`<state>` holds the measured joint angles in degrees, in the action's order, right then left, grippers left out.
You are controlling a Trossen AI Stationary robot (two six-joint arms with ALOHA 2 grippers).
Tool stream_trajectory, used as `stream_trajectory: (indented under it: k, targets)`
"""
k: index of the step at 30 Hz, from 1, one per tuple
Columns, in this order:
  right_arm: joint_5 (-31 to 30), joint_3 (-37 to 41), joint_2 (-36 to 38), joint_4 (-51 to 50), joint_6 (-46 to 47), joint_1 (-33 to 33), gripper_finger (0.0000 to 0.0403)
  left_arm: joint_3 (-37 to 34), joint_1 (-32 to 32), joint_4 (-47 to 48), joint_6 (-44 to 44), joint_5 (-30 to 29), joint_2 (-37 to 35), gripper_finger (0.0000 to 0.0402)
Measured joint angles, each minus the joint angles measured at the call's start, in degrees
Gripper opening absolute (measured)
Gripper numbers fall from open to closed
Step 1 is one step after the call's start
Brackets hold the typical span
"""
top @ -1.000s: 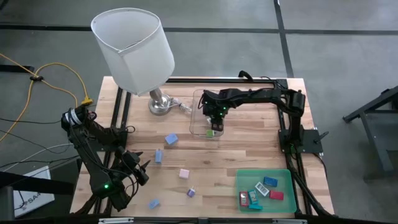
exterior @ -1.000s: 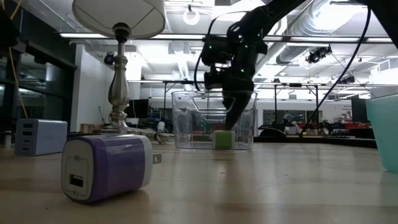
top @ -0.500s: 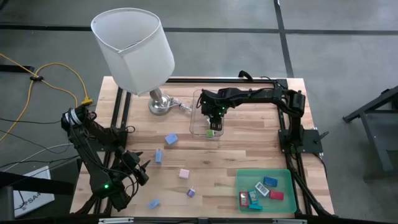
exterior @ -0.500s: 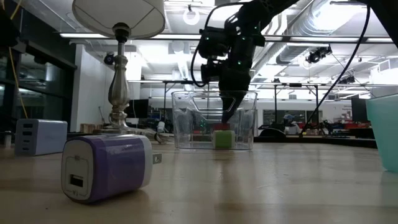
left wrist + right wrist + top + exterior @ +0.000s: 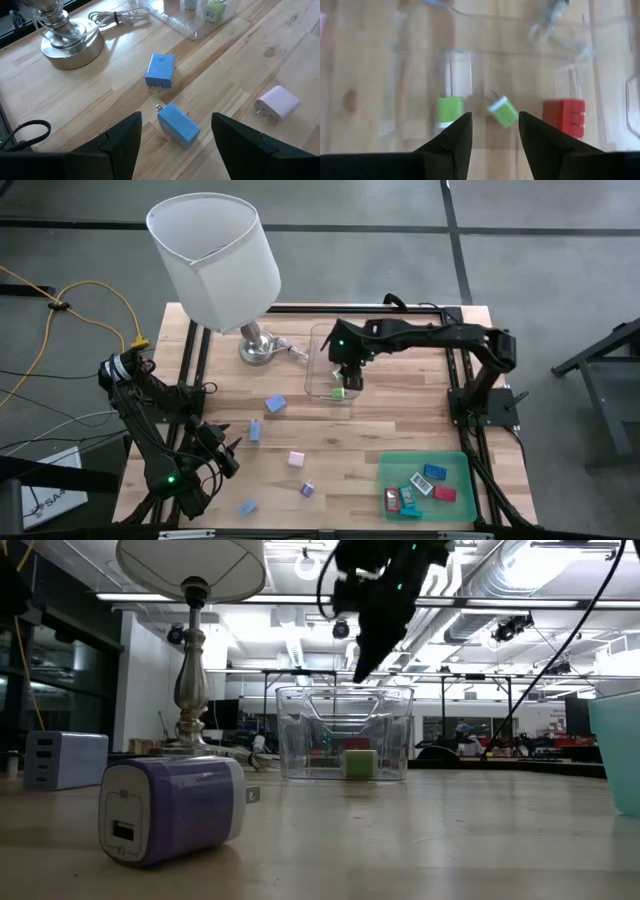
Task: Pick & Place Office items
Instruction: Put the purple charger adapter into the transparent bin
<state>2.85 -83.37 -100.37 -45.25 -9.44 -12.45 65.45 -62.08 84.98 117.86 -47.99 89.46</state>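
The right tool (image 5: 346,377) hangs above the clear plastic box (image 5: 322,385), which sits just past the centre of the pale wooden counter (image 5: 330,430) toward 12 o'clock. Its 2 dark fingers (image 5: 451,145) stand apart with nothing between them. In the right wrist view the box holds a small green block with prongs (image 5: 503,111), a red block (image 5: 564,117) just beside it, and a green-and-white piece (image 5: 450,112) on its other side. From the low view the tool (image 5: 362,668) is clear of the box rim (image 5: 345,693), and a green block (image 5: 359,762) rests on the box floor.

The left tool (image 5: 222,454) waits low over the counter at about 8 o'clock, its fingers (image 5: 120,145) apart and empty. Ahead of it in the left wrist view lie 2 blue plug blocks: 1 (image 5: 160,71) nearer the silver lamp base (image 5: 70,41), the other (image 5: 179,125) close to the tool. A pale pink plug block (image 5: 277,103) lies off to the side.

Seen from above, loose pieces are scattered across the counter from 6 to 9 o'clock: a blue block (image 5: 275,404), a light blue block (image 5: 255,430), a pink block (image 5: 296,459), a purple-and-white block (image 5: 307,490) and another light blue block (image 5: 246,507). The flat green tray (image 5: 396,465) at 4 o'clock carries several red, blue and teal pieces (image 5: 430,482). A white-shaded lamp (image 5: 215,255) stands at 11 o'clock.
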Motion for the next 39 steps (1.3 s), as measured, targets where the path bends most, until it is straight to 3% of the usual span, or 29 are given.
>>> stream_trajectory:
  k: [16, 23, 28, 39]
  targets:
    - [0.7, 0.02, 3.17, 0.18, -1.2, 18.96, 0.0149, 0.0, 0.0, 0.0, 0.0, 0.0, 0.0, 0.0232]
    - [1.91, 0.04, 3.15, 6.88, 0.99, 27.52, 0.0149, 0.0, -0.02, -0.01, 0.0, 0.0, 0.0, 0.0232]
    - [3.45, 0.06, 1.4, 11.13, 4.77, 31.77, 0.0149, 0.0, 0.0, 0.04, 0.0, 0.0, 0.0, 0.0232]
    - [1.97, -3.44, -6.16, 18.3, 1.29, 37.05, 0.0149, 0.0, 0.0, -0.01, 0.0, 0.0, -0.01, 0.0232]
